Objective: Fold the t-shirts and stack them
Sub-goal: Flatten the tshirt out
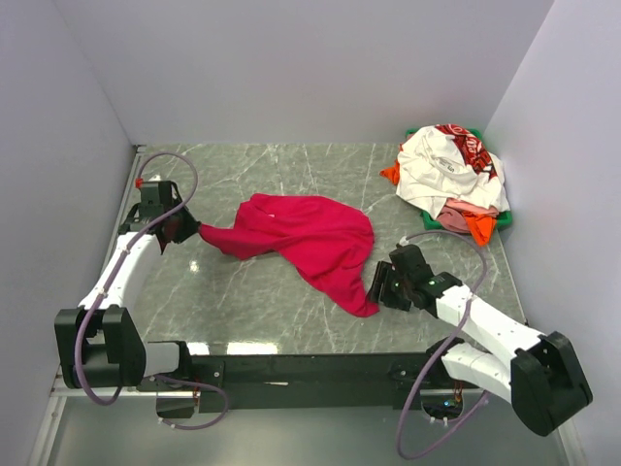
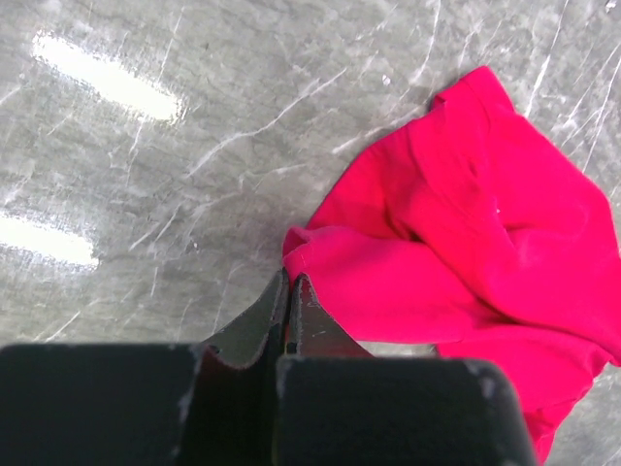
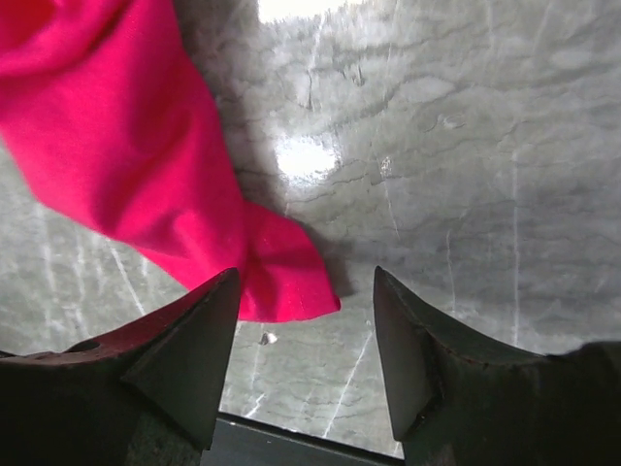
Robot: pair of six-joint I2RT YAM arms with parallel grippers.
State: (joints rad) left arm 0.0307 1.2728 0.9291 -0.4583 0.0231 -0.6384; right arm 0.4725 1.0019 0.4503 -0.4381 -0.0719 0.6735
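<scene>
A crimson red t-shirt [image 1: 310,243] lies crumpled across the middle of the table, stretched from left to near right. My left gripper [image 1: 191,229] is shut on the shirt's left edge; in the left wrist view the fingertips [image 2: 289,283] pinch the red cloth [image 2: 466,233]. My right gripper [image 1: 376,288] is open and empty, just right of the shirt's near corner; in the right wrist view that corner [image 3: 281,282] lies between the fingers on the table. A white t-shirt with red-and-black print [image 1: 446,165] tops a pile with orange [image 1: 479,227] and pink cloth in a green basket at the back right.
The pile of shirts sits in the back right corner against the right wall. The marble table [image 1: 252,301] has a black front edge [image 1: 291,367]. White walls close in left, back and right.
</scene>
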